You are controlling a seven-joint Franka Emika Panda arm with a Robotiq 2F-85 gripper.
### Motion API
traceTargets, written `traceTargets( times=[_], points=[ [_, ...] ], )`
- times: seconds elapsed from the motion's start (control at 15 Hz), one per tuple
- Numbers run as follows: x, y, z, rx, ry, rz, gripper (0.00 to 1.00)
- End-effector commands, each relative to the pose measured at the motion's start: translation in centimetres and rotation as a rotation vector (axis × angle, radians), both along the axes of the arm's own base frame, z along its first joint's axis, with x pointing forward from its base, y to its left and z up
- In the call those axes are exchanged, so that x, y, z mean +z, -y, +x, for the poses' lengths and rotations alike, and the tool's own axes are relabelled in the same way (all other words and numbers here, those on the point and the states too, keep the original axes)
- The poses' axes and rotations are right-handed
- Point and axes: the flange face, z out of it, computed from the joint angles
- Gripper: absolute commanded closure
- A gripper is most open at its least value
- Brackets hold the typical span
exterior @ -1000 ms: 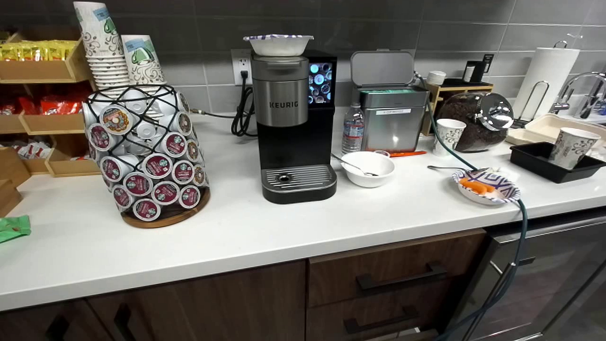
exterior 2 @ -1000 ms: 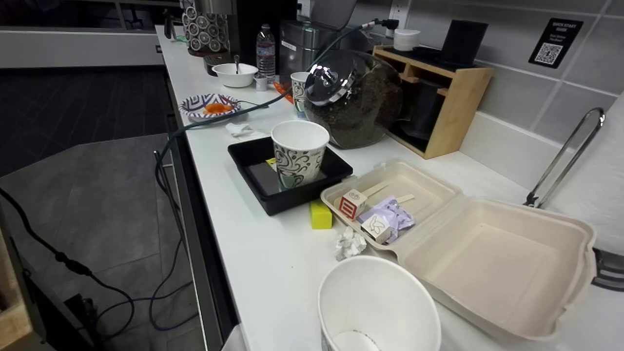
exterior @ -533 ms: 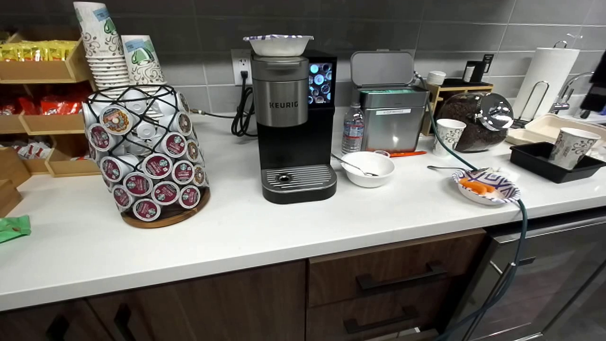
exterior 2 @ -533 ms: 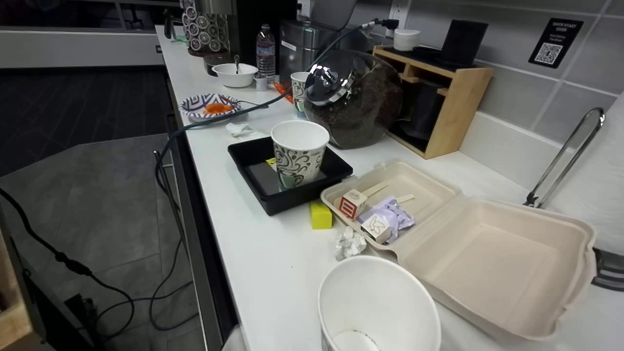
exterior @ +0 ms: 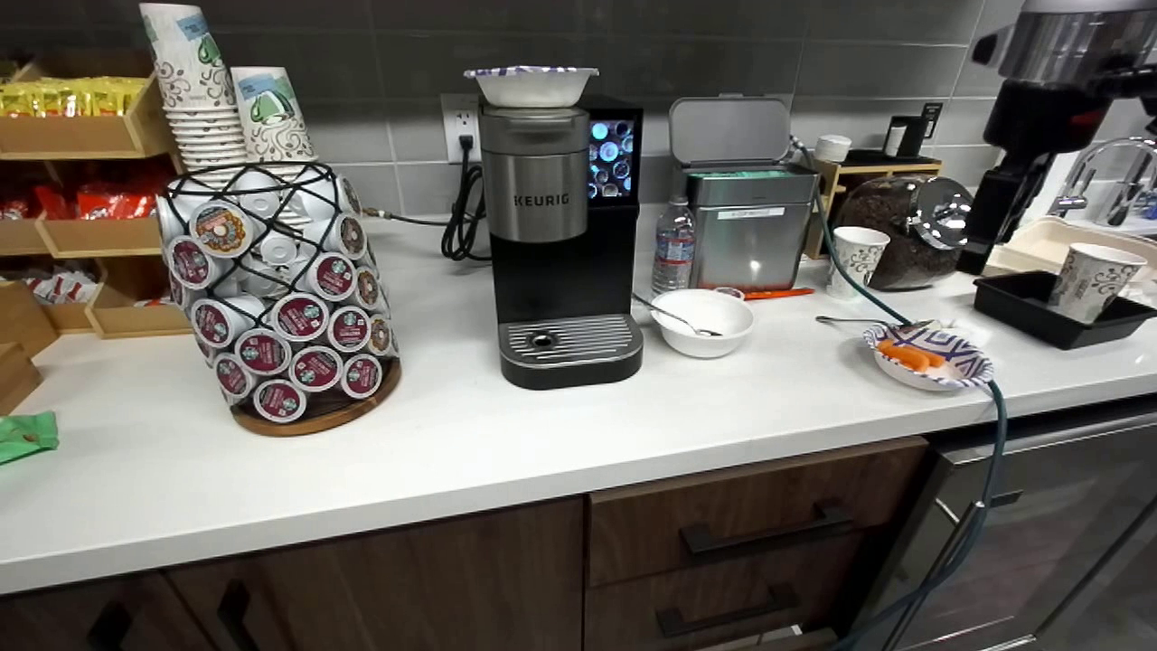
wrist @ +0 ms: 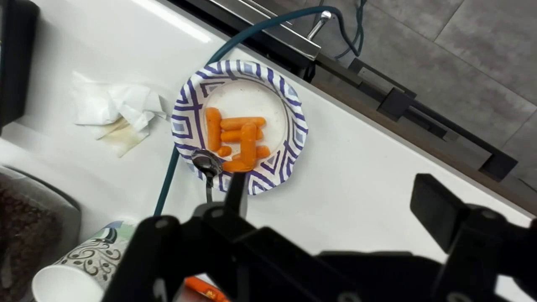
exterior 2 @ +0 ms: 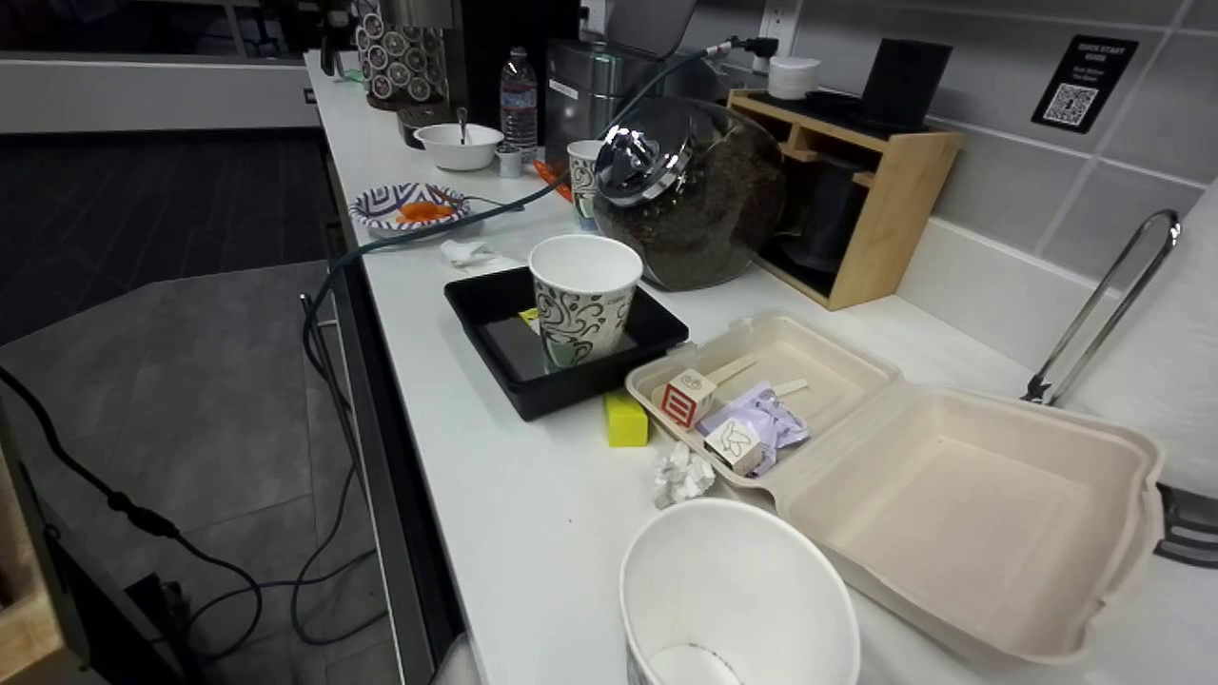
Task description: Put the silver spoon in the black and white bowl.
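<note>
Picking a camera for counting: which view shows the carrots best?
The wrist view: it looks down into the patterned bowl, so the carrots show large, mostly as separate pieces, though some overlap. Both exterior views show them as a small orange cluster, individual pieces hard to count.

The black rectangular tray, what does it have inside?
A swirl-patterned white paper cup, and something yellow, partly hidden behind it. Under the cup, the tray cannot be seen.

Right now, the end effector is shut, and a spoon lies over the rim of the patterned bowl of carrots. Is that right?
Not quite: the wrist view shows the end effector open, its jaws wide apart. The spoon does lie over the rim of the patterned bowl of carrots.
</note>
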Motion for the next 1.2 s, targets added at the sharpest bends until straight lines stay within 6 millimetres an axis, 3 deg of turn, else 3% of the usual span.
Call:
traceTargets(
  times=[0.0,0.27,0.33,0.6,0.73,1.13],
  points=[
    [-1.8,1.2,1.9,0.061,-0.019,0.111,0.0],
    [-2.6,3.4,3.2,-0.024,-0.044,0.08,0.0],
    [-2.4,2.7,2.4,0.024,-0.031,0.104,0.0],
    [-2.6,3.6,3.1,-0.008,-0.03,0.096,0.0],
    [-3.7,4.6,4.7,-0.066,0.003,0.101,0.0],
    [-8.2,9.2,12.5,-0.137,0.154,0.036,0.0]
  ],
)
